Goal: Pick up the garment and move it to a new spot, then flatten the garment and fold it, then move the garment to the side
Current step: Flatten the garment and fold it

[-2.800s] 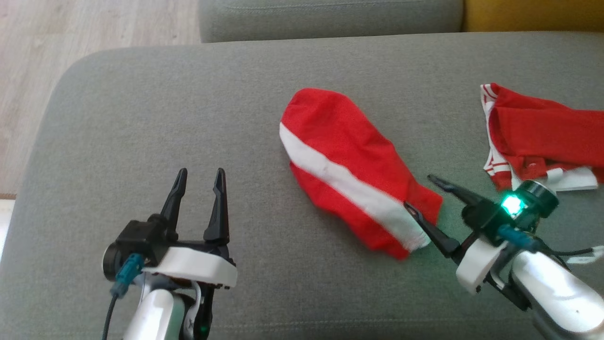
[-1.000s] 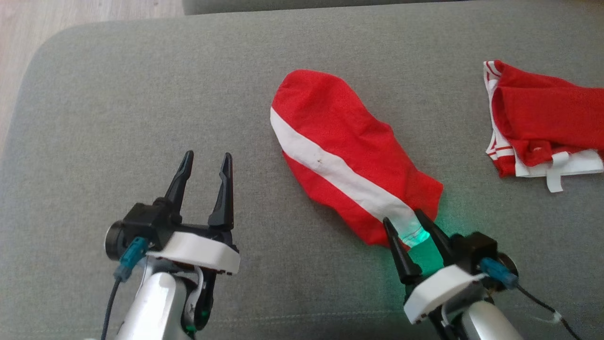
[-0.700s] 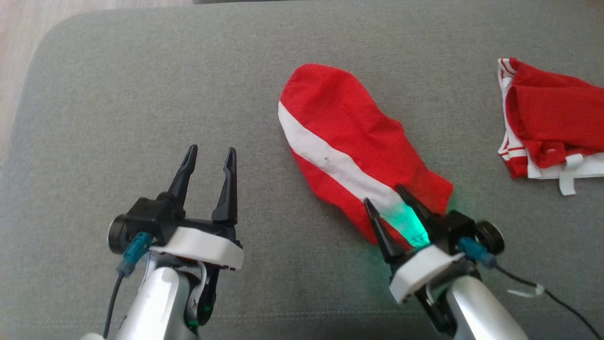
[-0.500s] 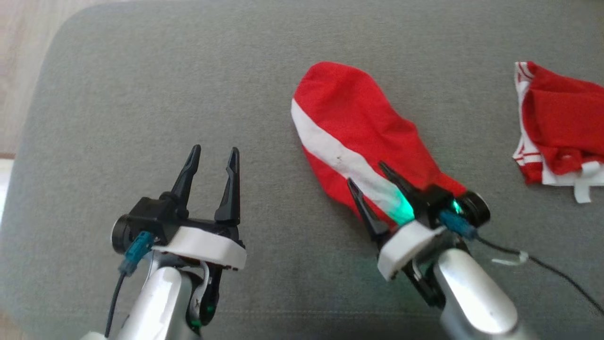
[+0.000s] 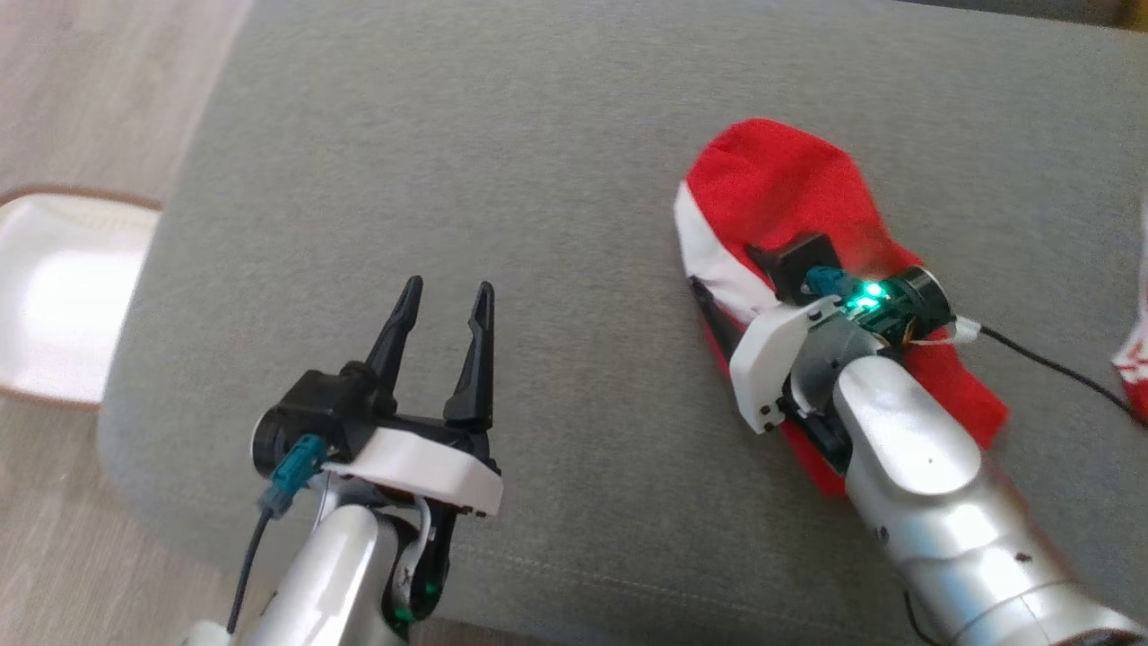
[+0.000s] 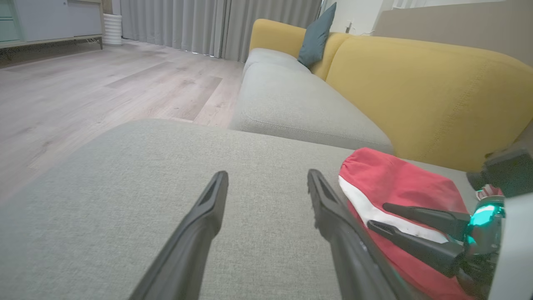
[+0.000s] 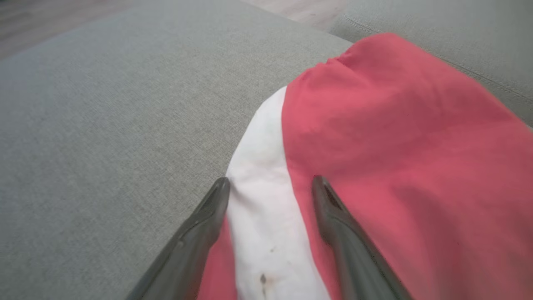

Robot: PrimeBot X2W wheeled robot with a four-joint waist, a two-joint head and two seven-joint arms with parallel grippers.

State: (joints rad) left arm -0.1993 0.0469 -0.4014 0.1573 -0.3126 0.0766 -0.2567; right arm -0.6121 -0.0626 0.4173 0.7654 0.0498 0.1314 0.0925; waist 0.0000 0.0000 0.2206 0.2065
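- At the far left a white object (image 5: 54,296) lies on the wooden floor (image 5: 81,81); what it is I cannot tell, and it has no part in the job.
- The left gripper (image 5: 448,287) hovers over bare grey cushion (image 5: 538,135), well apart from the cloth. Its fingers (image 5: 395,327) are spread and carry nothing.
- The garment (image 5: 780,179), red with one white stripe, lies fairly flat on the right half of the cushion, its rounded end pointing away from the robot.
- The right gripper (image 7: 270,181) is low over the garment's middle. Its fingers (image 7: 200,233) are spread, with one at the outer edge of the white stripe and the other on red cloth. Nothing is pinched; whether the tips touch the fabric I cannot tell.
- I judge the step in hand to be the first one, the pick-up, with the reach made and the grasp not yet closed.
- The next move probably calls for pressing the tips down into the soft cushion so a ridge of cloth bunches between them, then closing on it and lifting. Closing too high would likely slip off the thin, flat fabric.
- At the right edge a corner of another red-and-white cloth (image 5: 1137,359) shows, apart from the garment.
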